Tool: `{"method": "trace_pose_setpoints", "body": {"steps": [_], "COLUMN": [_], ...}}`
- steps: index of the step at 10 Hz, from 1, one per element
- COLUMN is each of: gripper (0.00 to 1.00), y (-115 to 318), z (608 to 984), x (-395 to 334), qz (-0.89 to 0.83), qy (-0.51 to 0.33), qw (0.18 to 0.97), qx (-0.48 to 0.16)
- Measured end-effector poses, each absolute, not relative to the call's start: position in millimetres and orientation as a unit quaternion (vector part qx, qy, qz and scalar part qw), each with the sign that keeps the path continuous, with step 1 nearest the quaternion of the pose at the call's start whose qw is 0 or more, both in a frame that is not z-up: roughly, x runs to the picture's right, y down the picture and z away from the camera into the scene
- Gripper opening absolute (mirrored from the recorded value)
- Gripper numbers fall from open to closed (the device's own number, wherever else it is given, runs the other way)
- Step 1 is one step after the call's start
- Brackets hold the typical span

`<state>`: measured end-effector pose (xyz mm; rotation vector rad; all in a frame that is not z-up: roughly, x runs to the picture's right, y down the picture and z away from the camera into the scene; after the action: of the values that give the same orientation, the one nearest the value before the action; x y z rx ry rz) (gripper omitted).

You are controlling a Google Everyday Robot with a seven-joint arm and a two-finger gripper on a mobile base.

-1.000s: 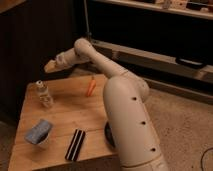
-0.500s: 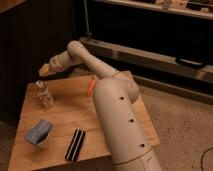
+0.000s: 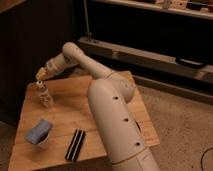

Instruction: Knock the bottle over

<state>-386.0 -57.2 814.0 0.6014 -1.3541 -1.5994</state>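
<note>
the robot arm (image 3: 112,117), thick and off-white, fills the middle of the view, rising from the bottom edge and bending over the wooden tabletop (image 3: 65,117) toward its far left corner. the tabletop is pale planking, set on a speckled floor (image 3: 180,125) with a dark cabinet wall (image 3: 30,45) behind it.

taking the bottle (image 3: 45,95) as the landmark: it stands upright near the tabletop's far left corner, a small clear bottle with a white cap and a pale label. the gripper (image 3: 40,75) is just above and slightly behind the bottle's cap, at the end of the arm's slim forearm, very close to the top of the bottle; whether it touches the cap cannot be told. whether the jaws are wide or narrow cannot be told either, as the tip shows only as a small yellowish blur.

nearer the camera than the bottle, toward the tabletop's front left, a white cup with blue cloth (image 3: 39,133) rests well apart from it. to the right of that cup and further from the bottle, a flat black ridged object (image 3: 75,144) lies near the front edge, just beside the arm's lower segment.
</note>
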Motion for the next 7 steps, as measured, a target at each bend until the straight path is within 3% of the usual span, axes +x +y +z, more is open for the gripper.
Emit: {"method": "trace_pose_setpoints", "body": {"steps": [4,7], "gripper": [0.0,0.0], "y": [-46,-40], "z": [808,779], "x": [-351,-291], "qz": [-0.656,-0.658], "qy": [-0.561,-0.567], "qw": [0.442,0.418], "qx": [0.244,0.266]}}
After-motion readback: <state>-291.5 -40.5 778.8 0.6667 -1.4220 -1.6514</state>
